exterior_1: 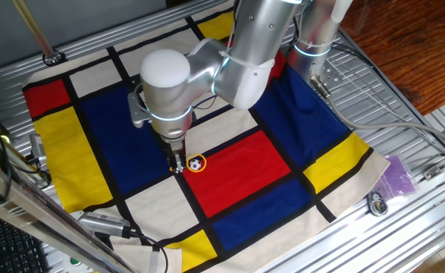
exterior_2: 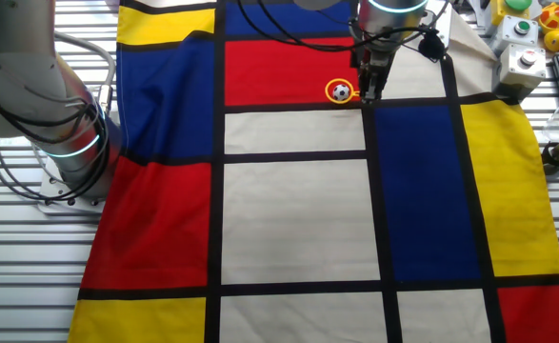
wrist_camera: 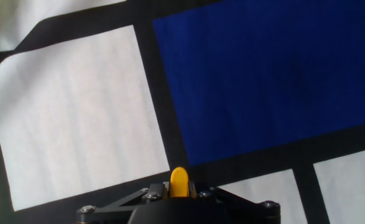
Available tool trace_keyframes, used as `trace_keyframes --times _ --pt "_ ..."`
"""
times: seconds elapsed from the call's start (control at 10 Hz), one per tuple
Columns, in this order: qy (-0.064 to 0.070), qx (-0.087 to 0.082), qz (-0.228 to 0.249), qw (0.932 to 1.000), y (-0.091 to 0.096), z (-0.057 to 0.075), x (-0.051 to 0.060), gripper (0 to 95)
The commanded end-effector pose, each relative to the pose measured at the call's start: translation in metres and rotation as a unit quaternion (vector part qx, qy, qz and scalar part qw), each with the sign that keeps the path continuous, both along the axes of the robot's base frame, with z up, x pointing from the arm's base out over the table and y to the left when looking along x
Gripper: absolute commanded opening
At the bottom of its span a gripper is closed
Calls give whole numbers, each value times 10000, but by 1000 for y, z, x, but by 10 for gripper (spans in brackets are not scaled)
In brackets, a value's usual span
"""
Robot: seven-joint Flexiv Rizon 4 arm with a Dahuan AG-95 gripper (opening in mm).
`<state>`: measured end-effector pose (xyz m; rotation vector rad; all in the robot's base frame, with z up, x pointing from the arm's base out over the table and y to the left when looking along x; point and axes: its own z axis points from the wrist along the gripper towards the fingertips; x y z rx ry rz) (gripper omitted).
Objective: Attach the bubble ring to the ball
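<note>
1. Ring (exterior_1: 196,164): lay around the ball (exterior_1: 196,164) on a red panel, mid-worktop.
2. Gripper (exterior_1: 179,166): closed on the ring's orange handle (wrist_camera: 179,182).
3. Status, judged: ring on; release remained.

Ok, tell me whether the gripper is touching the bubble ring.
Touching. In the hand view the gripper is shut on the bubble ring, whose orange handle sits pinched between the fingers.

Color-block cloth (exterior_1: 245,174) w/ red, blue, yellow, white panels covers table. Purple bag (exterior_1: 399,176) at 4 o'clock off cloth edge. Button boxes (exterior_2: 525,59) at 2 o'clock in other fixed view.
</note>
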<state>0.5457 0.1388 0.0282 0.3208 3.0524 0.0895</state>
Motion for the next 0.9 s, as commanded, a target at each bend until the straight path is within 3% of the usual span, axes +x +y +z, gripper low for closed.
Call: trace_keyframes --times 0.1,0.9 --pt "3 -5 0 10000 0 0 0 0" --pt "-250 -20 -12 9997 2 -9 -2 0"
